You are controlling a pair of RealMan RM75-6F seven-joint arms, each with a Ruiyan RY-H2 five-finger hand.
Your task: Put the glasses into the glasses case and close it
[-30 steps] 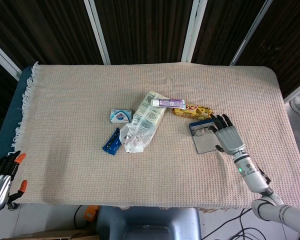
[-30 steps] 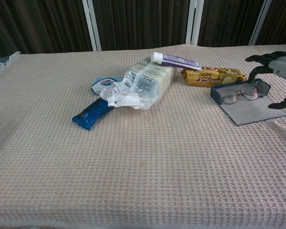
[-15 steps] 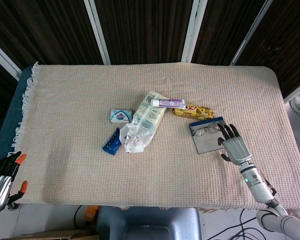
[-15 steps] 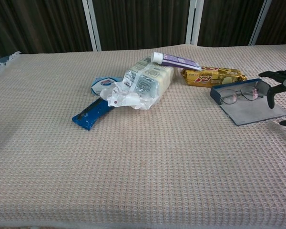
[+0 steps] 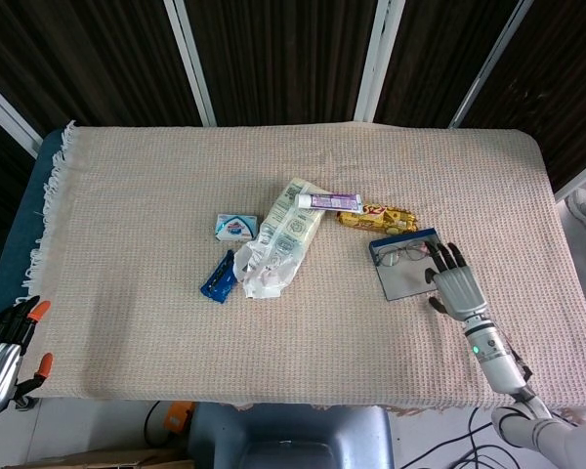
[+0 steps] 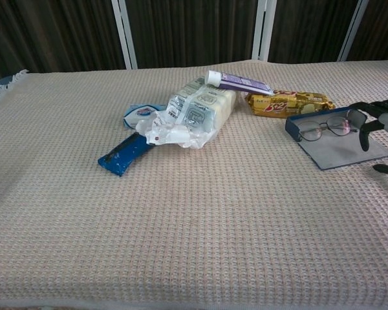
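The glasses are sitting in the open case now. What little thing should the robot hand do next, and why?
Probably slip the right hand under the flat lid at its near edge and fold it up over the glasses. They already lie in the glasses case, which is still open, and the hand is down at the table, empty, right beside it.

Right robot hand (image 5: 456, 285) empty with fingers spread, left robot hand (image 5: 2, 354) hanging low
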